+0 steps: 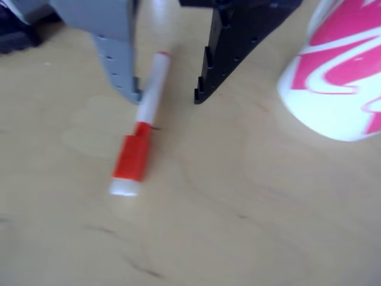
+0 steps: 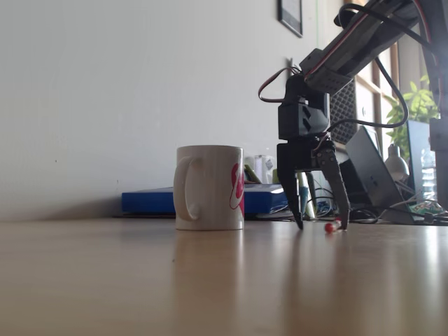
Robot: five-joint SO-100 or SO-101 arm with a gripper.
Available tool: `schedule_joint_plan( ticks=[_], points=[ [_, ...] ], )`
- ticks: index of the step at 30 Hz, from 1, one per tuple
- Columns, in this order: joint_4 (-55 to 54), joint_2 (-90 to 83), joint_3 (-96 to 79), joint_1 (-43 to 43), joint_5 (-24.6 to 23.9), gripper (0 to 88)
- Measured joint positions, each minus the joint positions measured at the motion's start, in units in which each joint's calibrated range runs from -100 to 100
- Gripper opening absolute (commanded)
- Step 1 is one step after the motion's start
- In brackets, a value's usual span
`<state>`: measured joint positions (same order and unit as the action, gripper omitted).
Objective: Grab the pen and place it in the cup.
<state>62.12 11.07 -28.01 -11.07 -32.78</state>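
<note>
One pen: pen lies flat on the counter, between the spread fingers of the hand, left of the cup.
Grasp: centre on the barrel, then close.
Fixed view: one cup; released hand just right of it, tips at the counter.

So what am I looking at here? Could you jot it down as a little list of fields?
surface: pale wooden table
pen: lying flat on the table, red cap toward the camera in the other view
gripper: open, lowered to the table, one finger on each side of the pen
cup: white mug with pink swirls, upright, beside the gripper, apart from it
pen in cup: not yet
background: blue box behind the cup
</note>
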Motion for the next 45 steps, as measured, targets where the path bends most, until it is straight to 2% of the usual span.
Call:
schedule_joint_plan(
  ticks=[3,6,7,26,39,45],
  points=[
    [0.08,0.0,0.35,-0.52,0.0,11.8],
    [0.08,0.08,0.35,-0.44,0.0,1.0],
    [0.08,0.08,0.35,-0.44,0.0,0.5],
    [-0.25,-1.35,0.53,-0.37,0.24,1.0],
    [3.9,-17.26,9.04,-1.11,11.48,1.0],
    [-2.03,-19.28,12.77,-0.81,17.05,1.0]
  ],
)
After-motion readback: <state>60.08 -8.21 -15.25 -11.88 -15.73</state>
